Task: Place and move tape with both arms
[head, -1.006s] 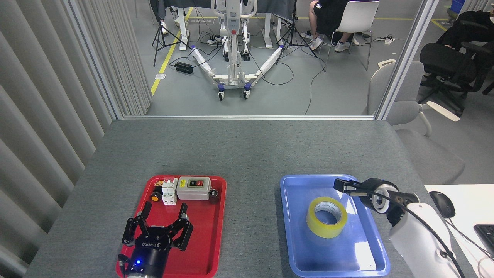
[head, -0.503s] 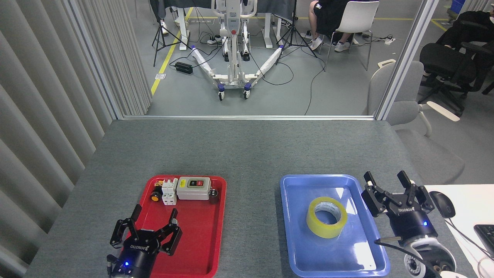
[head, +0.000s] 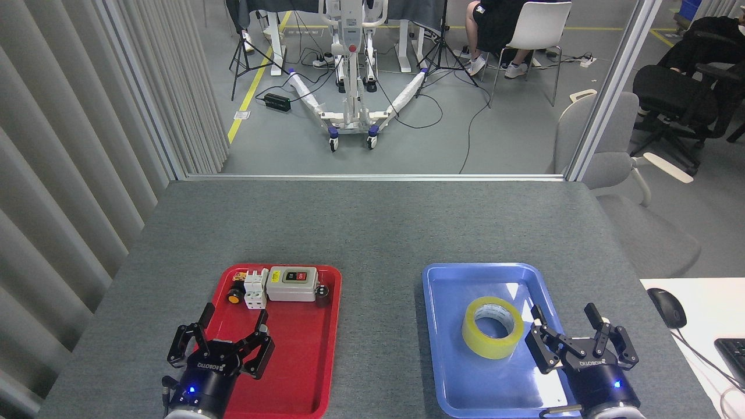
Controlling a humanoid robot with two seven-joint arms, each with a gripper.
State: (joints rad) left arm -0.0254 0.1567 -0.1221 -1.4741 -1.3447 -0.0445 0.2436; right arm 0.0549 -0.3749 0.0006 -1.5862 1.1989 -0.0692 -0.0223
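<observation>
The tape [head: 492, 327], a yellow roll with a white core, lies flat in the blue tray [head: 448, 285], a little right of its middle. My right gripper [head: 564, 317] hangs over the tray's right rim, just right of the roll and apart from it, fingers spread open and holding nothing. My left gripper [head: 234, 317] is over the near left part of the red tray [head: 326, 361], open and empty as well. Both grippers show a blue light at the wrist.
At the far end of the red tray sit a grey switch box [head: 293, 283], white terminal blocks [head: 255, 288] and a small yellow button [head: 234, 297]. A black mouse [head: 666, 306] and a keyboard corner [head: 734, 355] lie on a white surface at right. Grey table [head: 372, 227] stretches beyond.
My right arm swung from above the tray's far right corner down toward the near right rim, its gripper now level beside the roll. My left gripper moved left slightly. The tape stayed put.
</observation>
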